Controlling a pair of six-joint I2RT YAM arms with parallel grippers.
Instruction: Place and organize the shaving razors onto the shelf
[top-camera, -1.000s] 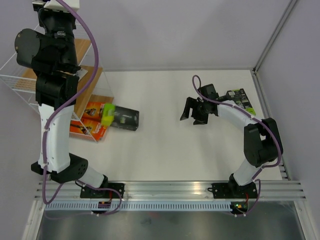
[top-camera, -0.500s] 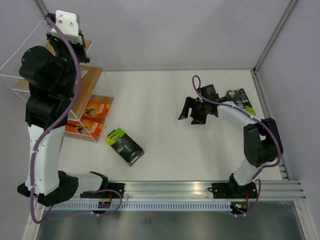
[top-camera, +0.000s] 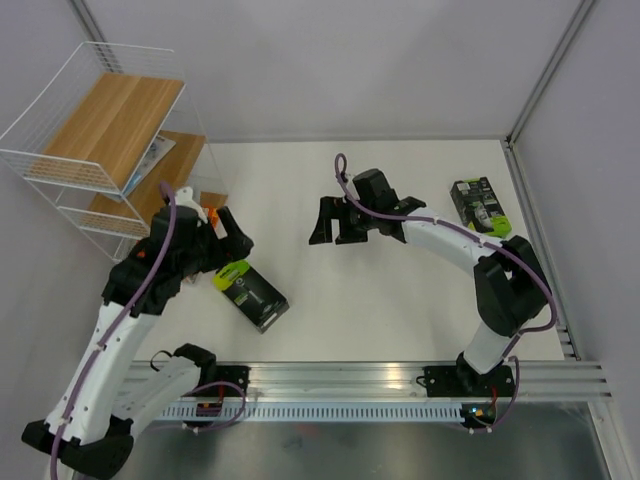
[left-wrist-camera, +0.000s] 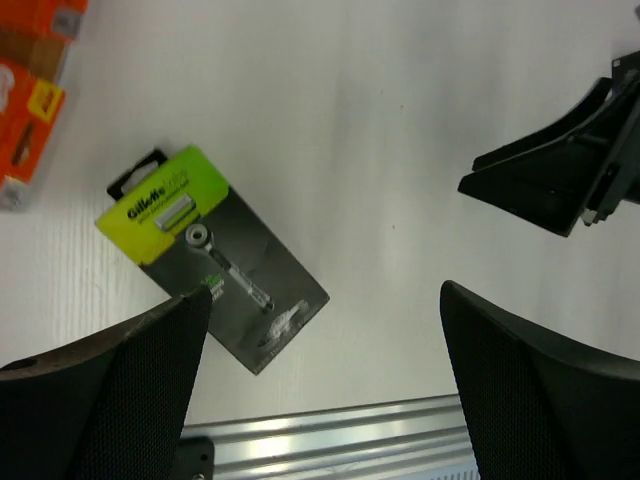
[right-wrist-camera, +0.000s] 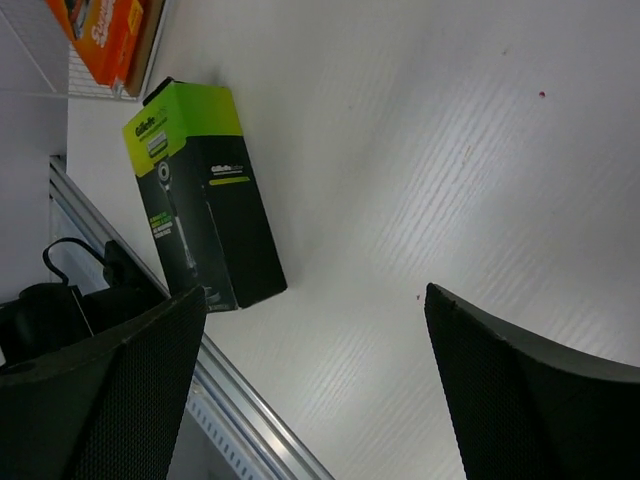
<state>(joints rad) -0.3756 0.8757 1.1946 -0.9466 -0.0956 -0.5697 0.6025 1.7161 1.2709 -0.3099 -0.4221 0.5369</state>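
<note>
White surface (top-camera: 400, 310) carries one black-and-green razor pack (top-camera: 252, 293) lying flat just in front of the shelf (top-camera: 115, 120), and a second pack (top-camera: 478, 205) far from the shelf. The left claw (left-wrist-camera: 322, 295), hovering over the nearer one, and the right claw (top-camera: 335, 225) both gape wide and empty. A pick-up seems to be in hand: the left claw should next lower, straddle the pack's narrow sides and close.

lgt: bright, even, diffuse | shdws: soft, faint | top cam: sharp | wrist cams: sl. soft
</note>
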